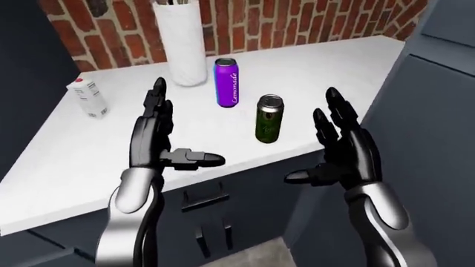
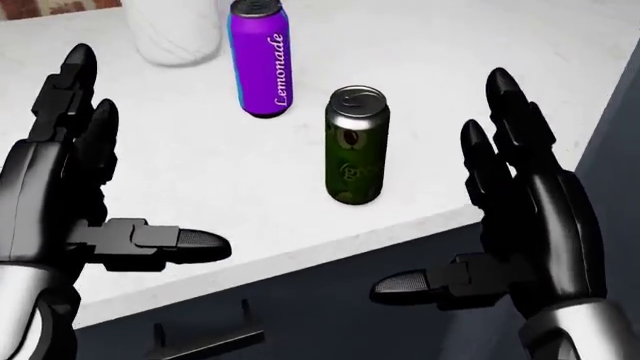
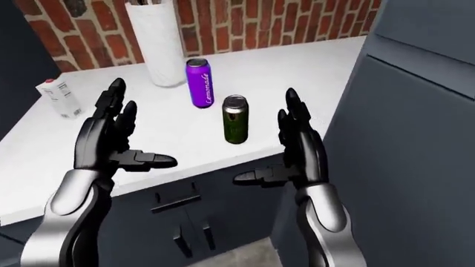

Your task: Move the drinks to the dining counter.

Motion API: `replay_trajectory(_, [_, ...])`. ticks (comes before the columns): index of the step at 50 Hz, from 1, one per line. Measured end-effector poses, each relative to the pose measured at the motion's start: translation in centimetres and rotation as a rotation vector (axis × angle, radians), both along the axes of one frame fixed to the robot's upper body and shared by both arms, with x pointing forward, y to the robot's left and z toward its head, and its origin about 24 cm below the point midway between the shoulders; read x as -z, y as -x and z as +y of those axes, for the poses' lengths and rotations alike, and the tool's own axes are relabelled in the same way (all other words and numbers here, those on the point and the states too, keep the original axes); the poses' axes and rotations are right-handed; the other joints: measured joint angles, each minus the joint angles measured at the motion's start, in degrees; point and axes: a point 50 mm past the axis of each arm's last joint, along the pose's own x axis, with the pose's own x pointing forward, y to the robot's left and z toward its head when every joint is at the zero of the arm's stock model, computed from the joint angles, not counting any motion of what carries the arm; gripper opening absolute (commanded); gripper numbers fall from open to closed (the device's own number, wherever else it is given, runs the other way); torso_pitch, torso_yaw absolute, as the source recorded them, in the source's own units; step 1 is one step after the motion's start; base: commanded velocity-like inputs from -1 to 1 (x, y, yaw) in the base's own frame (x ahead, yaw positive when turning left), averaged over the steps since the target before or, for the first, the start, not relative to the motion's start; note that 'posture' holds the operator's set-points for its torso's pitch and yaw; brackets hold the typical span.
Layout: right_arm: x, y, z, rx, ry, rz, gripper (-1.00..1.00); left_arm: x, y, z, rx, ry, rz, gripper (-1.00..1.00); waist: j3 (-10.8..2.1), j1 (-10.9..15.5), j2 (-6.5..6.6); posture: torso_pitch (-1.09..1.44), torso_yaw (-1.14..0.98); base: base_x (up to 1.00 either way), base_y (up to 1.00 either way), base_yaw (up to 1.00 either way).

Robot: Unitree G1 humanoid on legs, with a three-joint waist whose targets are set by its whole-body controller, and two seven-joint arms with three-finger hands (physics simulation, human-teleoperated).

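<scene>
White holder [image 1: 180,41] top cut off.

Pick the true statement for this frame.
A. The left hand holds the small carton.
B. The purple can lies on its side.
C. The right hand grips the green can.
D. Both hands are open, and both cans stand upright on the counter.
D: the left hand and right hand are spread and hold nothing, while the purple can and green can stand upright on the counter.
</scene>
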Motion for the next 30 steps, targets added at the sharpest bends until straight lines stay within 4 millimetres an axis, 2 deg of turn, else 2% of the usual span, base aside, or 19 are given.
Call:
replay_trajectory(2, [0.0, 0.0, -0.2, 0.007, 0.001, -0.001, 1.0, -0.2, 0.1, 0.0, 0.002, 0.001, -0.001, 1.0, -0.43, 0.2, -0.63, 0.0, 0.0, 0.35, 0.0, 0.0])
replay_trajectory(7, [-1.2, 0.3, -0.2, 0.019, 0.006, -0.065, 1.0, -1.4, 0.5, 0.0, 0.011, 0.0, -0.066, 1.0, -1.06, 0.6, -3.23, 0.0, 0.0, 0.16, 0.0, 0.0])
replay_trajectory(8, [-1.5, 0.3, -0.2, 0.016, 0.007, -0.079, 1.0, -1.6, 0.5, 0.0, 0.013, -0.001, -0.078, 1.0, -0.98, 0.6, -4.03, 0.0, 0.0, 0.0, 0.0, 0.0])
replay_trajectory(9, [-1.6, 0.4, -0.1, 0.013, 0.007, -0.086, 1.0, -1.7, 0.6, -0.1, 0.014, -0.001, -0.084, 1.0, -0.97, 0.3, -5.44, 0.0, 0.0, 0.0, 0.0, 0.0])
replay_trajectory(12, [-0.7, 0.2, -0.4, 0.024, 0.011, -0.045, 1.0, -0.6, 0.5, -0.4, 0.032, 0.007, -0.027, 1.0, -0.23, 0.1, -4.51, 0.0, 0.0, -0.05, 0.03, 0.0])
replay_trajectory(13, [-0.3, 0.1, -0.5, 0.031, 0.012, -0.021, 1.0, -0.3, 0.4, -0.4, 0.037, 0.009, 0.0, 1.0, -0.18, -0.2, -4.57, 0.0, 0.0, -0.55, 0.23, 0.0])
replay_trajectory(15, [0.2, 0.0, -0.7, 0.043, 0.017, 0.01, 1.0, -0.1, 0.3, -0.5, 0.044, 0.009, 0.021, 1.0, -0.76, -0.7, -6.69, 0.0, 0.0, -0.64, 0.28, 0.0])
replay_trajectory(16, [0.2, -0.1, -0.7, 0.043, 0.019, 0.012, 1.0, -0.3, 0.3, -0.5, 0.043, 0.008, 0.015, 1.0, -1.24, -0.7, -7.26, 0.0, 0.0, -0.63, 0.28, 0.0])
replay_trajectory(17, [0.0, 0.0, -0.6, 0.04, 0.02, 0.002, 1.0, -0.6, 0.4, -0.4, 0.04, 0.007, 0.001, 1.0, -1.71, -0.5, -7.25, 0.0, 0.0, -0.64, 0.27, 0.0])
replay_trajectory(19, [-0.8, 0.3, -0.4, 0.028, 0.02, -0.041, 1.0, -1.3, 0.7, -0.3, 0.032, 0.003, -0.039, 1.0, -2.23, 0.1, -6.11, 0.0, 0.0, -0.54, 0.28, 0.0])
replay_trajectory(22, [-1.3, 0.5, -0.2, 0.017, 0.017, -0.079, 1.0, -1.8, 1.0, -0.3, 0.034, 0.001, -0.077, 1.0, -1.39, -0.5, -2.92, 0.0, 0.0, 0.0, 0.0, 0.0])
replay_trajectory(24, [-1.4, 0.5, -0.2, 0.018, 0.015, -0.081, 1.0, -1.9, 1.1, -0.3, 0.037, -0.002, -0.082, 1.0, -1.82, -1.3, -0.53, 0.0, 0.0, 0.0, 0.0, 0.0])
replay_trajectory(26, [-1.1, 0.5, 0.1, 0.002, 0.008, -0.062, 1.0, -1.5, 0.9, 0.1, 0.017, -0.005, -0.056, 1.0, -1.05, -0.8, -2.48, 0.0, 0.0, 0.0, 0.0, 0.0])
replay_trajectory(27, [-0.9, 0.4, 0.2, -0.005, 0.01, -0.051, 1.0, -1.2, 0.8, 0.3, 0.008, -0.003, -0.038, 1.0, -0.93, -0.6, -3.0, 0.0, 0.0, 0.0, 0.0, 0.0])
replay_trajectory(30, [-1.1, 0.3, 0.4, -0.011, 0.014, -0.049, 1.0, -1.0, 0.7, 0.3, -0.001, -0.003, -0.018, 1.0, -1.31, -0.1, -4.72, 0.0, 0.0, 0.0, 0.0, 0.0])
